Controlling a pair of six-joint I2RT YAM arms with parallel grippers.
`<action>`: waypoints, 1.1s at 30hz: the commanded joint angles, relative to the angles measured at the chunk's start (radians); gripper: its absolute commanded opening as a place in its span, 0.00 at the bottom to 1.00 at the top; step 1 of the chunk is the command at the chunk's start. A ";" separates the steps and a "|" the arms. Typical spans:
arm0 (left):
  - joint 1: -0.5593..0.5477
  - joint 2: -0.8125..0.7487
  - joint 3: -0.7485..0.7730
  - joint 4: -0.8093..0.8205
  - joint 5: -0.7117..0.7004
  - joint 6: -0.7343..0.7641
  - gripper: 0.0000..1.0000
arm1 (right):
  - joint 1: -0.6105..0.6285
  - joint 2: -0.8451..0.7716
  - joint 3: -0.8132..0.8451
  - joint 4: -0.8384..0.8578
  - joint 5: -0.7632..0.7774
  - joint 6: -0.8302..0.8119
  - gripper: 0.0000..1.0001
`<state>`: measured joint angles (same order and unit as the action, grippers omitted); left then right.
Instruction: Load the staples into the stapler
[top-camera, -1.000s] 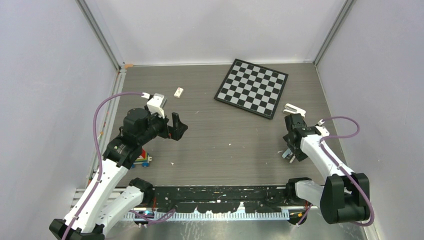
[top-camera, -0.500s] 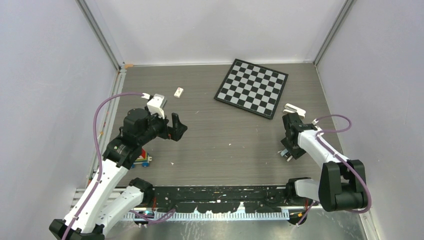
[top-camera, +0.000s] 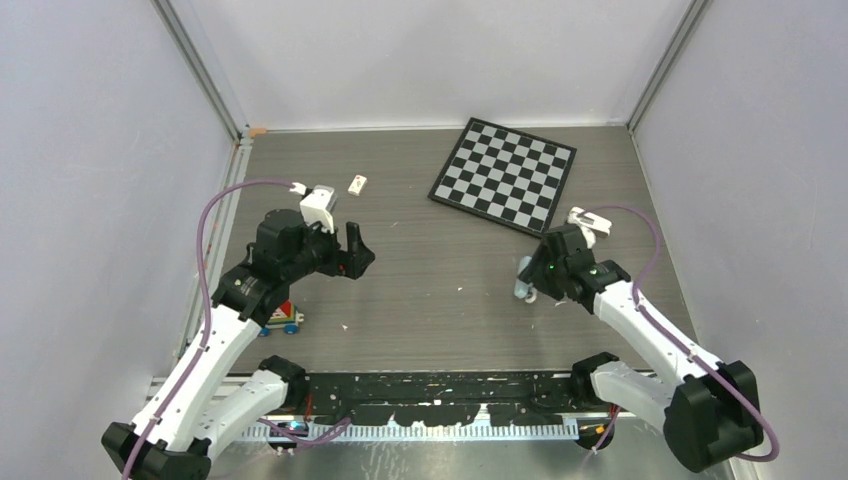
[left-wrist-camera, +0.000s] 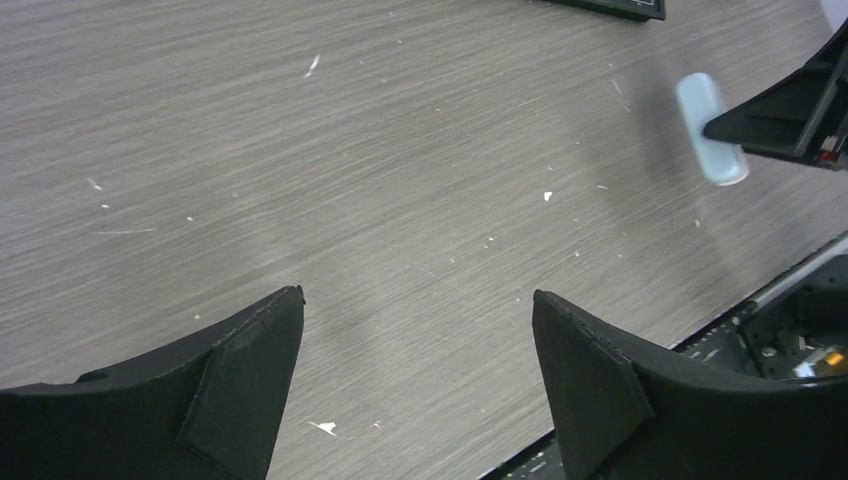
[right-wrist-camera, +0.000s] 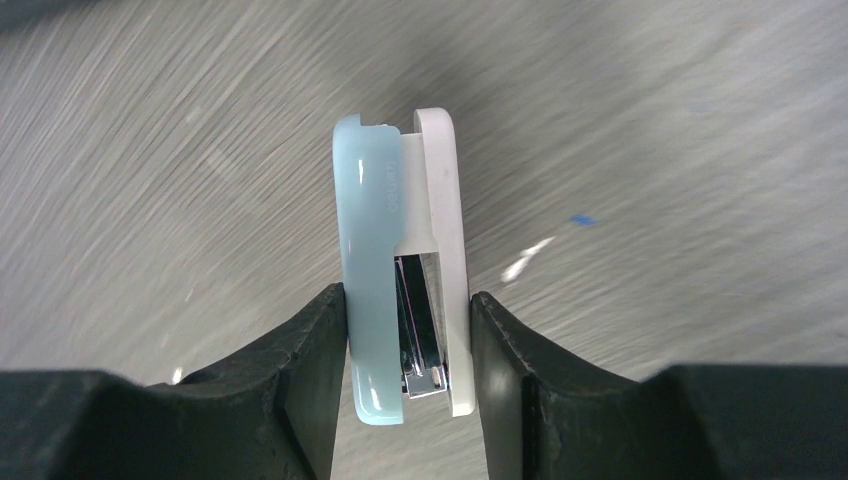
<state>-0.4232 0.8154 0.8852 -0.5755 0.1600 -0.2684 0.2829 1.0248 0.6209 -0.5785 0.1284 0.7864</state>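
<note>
A light-blue and white stapler (right-wrist-camera: 400, 270) is pinched between the fingers of my right gripper (right-wrist-camera: 405, 300), held off the table with its metal staple channel facing the camera. In the top view the right gripper (top-camera: 532, 282) holds the stapler (top-camera: 524, 277) right of the table's middle. The stapler also shows in the left wrist view (left-wrist-camera: 712, 130). The small white staples box (top-camera: 357, 183) with a reddish mark lies at the back left. My left gripper (top-camera: 355, 250) is open and empty above bare table (left-wrist-camera: 418, 300), in front of the box. No loose staple block is visible.
A chessboard (top-camera: 505, 175) lies at the back right. A colourful toy (top-camera: 288, 318) sits by the left arm near the front left edge. Grey walls close in three sides.
My right arm has swung left, carrying the stapler from the right side toward the table's middle. The left arm has barely moved.
</note>
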 joint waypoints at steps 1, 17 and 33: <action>-0.001 0.027 0.038 0.042 0.082 -0.091 0.85 | 0.171 -0.066 0.056 0.189 -0.115 -0.050 0.40; -0.007 0.107 -0.134 0.471 0.304 -0.637 0.79 | 0.620 -0.043 0.121 0.570 0.049 -0.064 0.41; -0.042 0.233 -0.183 0.663 0.385 -0.808 0.67 | 0.798 0.096 0.241 0.574 0.201 -0.138 0.41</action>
<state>-0.4538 1.0435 0.7143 0.0093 0.5049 -1.0363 1.0649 1.1130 0.8001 -0.0746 0.2527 0.6785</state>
